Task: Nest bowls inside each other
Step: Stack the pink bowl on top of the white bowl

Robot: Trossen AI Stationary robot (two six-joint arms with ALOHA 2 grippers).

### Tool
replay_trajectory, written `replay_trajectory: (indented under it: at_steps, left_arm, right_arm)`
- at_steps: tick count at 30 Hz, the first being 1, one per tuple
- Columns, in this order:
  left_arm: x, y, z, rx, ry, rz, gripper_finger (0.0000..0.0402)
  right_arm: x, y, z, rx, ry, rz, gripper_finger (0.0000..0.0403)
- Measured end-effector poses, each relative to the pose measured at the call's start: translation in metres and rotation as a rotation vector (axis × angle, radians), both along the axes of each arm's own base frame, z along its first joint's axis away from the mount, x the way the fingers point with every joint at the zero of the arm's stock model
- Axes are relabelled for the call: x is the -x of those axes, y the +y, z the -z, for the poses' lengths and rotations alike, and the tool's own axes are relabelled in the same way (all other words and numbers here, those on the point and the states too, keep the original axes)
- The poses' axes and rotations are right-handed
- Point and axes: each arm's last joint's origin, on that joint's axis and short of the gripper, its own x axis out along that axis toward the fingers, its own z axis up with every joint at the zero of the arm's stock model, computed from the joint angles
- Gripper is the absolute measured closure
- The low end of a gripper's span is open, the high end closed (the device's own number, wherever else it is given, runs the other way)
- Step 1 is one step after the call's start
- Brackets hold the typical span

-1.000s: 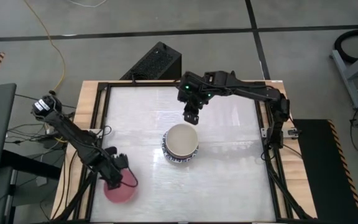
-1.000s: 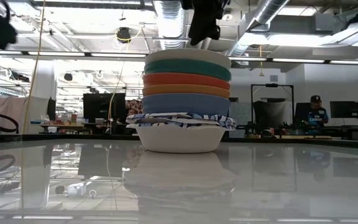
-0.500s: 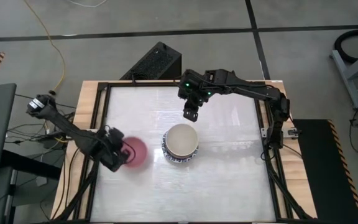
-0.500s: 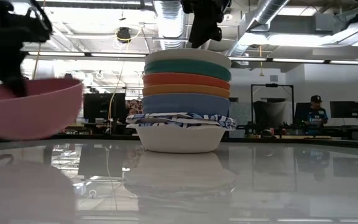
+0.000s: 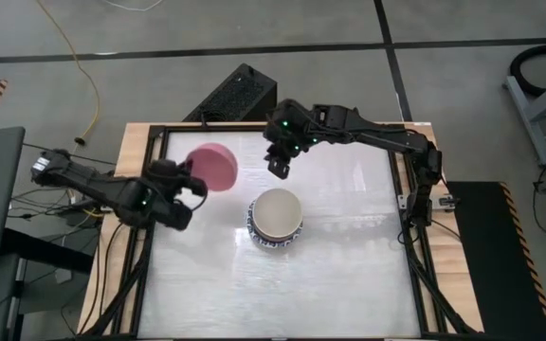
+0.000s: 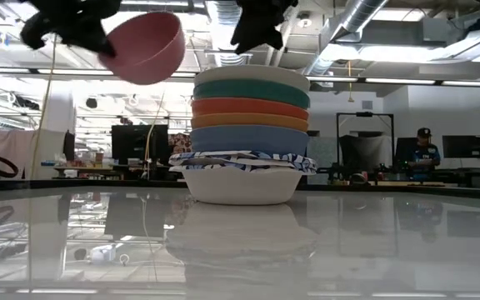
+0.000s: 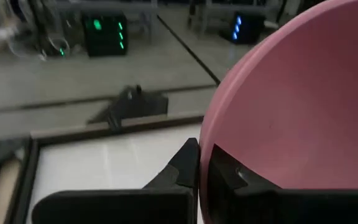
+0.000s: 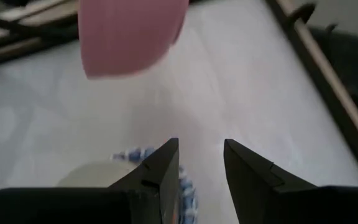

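Risk: pink bowl (image 5: 212, 168), rim pinched by left gripper (image 5: 184, 186), tilted in air beside stack (image 6: 251, 137); could slip, topple stack. Right gripper (image 5: 277, 169) spread, empty, nearby—collision possible.

You have one stack of bowls (image 6: 251, 137) and one pink bowl (image 6: 144, 46) apart. Two grippers show.

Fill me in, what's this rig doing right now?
The left pincer is shut on the rim of a plain pink round bowl, held in the air beside the nested stack of colourful round bowls at the table's middle. The right pincer, open and empty, hovers above the table behind the stack.
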Motion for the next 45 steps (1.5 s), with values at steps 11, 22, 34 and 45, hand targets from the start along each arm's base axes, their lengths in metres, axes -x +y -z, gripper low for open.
replay_trajectory:
  at_steps: [11,22,34,45]
  left_arm:
    - [-0.026,0.026,-0.031,-0.238,0.037,-0.186,0.0401]
    - [-0.035,0.044,-0.048,-0.301,0.128,-0.263,0.0401]
    - [-0.055,0.043,-0.051,-0.322,0.154,-0.226,0.0401]
    - [-0.076,0.044,-0.055,-0.349,0.146,-0.186,0.0401]
  right_arm:
    - [-0.014,0.019,-0.025,0.356,-0.183,0.106,0.0255]
    - [-0.025,0.042,-0.052,0.592,-0.392,0.202,0.0255]
    - [-0.027,0.034,-0.054,0.541,-0.456,0.264,0.0255]
    - [-0.027,0.043,-0.047,0.535,-0.386,0.231,0.0255]
